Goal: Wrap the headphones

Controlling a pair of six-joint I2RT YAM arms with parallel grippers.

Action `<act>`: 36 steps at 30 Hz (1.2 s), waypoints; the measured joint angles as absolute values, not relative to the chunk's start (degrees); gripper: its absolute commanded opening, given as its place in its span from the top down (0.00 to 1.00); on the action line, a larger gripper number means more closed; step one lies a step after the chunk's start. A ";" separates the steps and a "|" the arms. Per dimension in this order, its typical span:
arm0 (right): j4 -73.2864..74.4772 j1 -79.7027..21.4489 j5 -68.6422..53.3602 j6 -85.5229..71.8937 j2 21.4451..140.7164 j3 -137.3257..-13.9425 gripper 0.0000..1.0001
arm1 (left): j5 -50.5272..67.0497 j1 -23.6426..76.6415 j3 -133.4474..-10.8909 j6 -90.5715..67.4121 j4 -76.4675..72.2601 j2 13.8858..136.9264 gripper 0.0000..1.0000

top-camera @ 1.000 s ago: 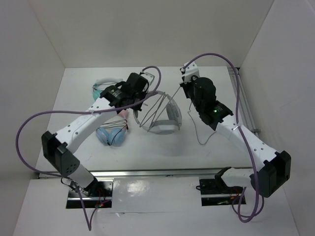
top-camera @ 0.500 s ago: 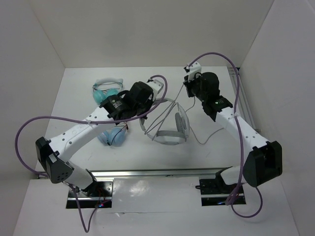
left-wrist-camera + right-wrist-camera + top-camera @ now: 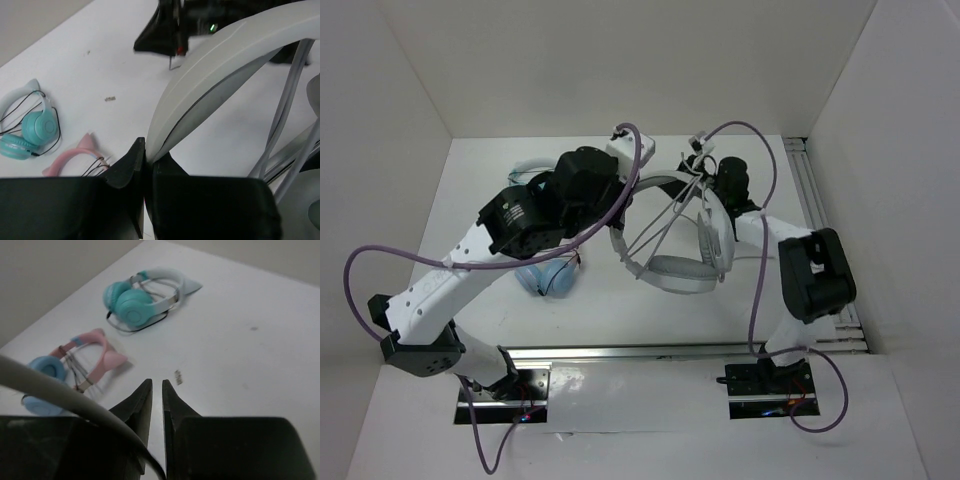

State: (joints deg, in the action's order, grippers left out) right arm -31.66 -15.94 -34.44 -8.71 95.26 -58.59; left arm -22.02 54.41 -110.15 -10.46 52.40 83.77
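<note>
Cable-winding looks to be the step in hand: the grey-white headphones (image 3: 672,272) hang above the middle of the table (image 3: 480,190), between the two arms, with several strands of their thin cable (image 3: 660,225) drawn taut across the hoop toward the right gripper (image 3: 700,182). The left gripper (image 3: 145,150) is clamped tight on the middle of the wide headband (image 3: 210,65), carrying the whole set. The right gripper's fingers stand only a sliver apart, and bare table shows through the slit with no cable between the tips, so it seems to have nothing in hold. By that judgement, the next move calls for the right arm to find the loose cable again, pinch it and lead it round the headband for another turn while the left keeps the frame steady; slack strands could slip off if tension is lost. The overhead view alone shows the strands fanning across the hoop and how the arms meet. The left wrist view alone shows the pinch on the headband. The right wrist view gives the clearest look at the teal pair (image 3: 135,302) and the pink-banded pair (image 3: 90,357) lying well apart from the work, plus a grey curve close to the lens that cannot be told for cable or band.
</note>
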 measured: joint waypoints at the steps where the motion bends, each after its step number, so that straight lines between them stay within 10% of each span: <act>1: -35.57 -16.36 -36.07 -11.62 97.65 -58.04 0.77 | -22.48 54.94 -110.85 -10.96 51.75 83.57 1.00; 15: -69.91 -20.32 -47.44 -39.59 122.02 -46.68 0.74 | -46.13 54.81 -117.23 -17.02 48.51 82.63 1.00; 22: -73.97 -23.59 -47.31 -39.48 120.27 -38.28 0.99 | -48.86 43.29 -127.81 -18.37 47.20 90.04 1.00; 36: -62.96 -37.01 -36.47 -29.04 91.61 -27.27 1.00 | -41.85 24.05 -133.49 -24.18 48.01 108.14 1.00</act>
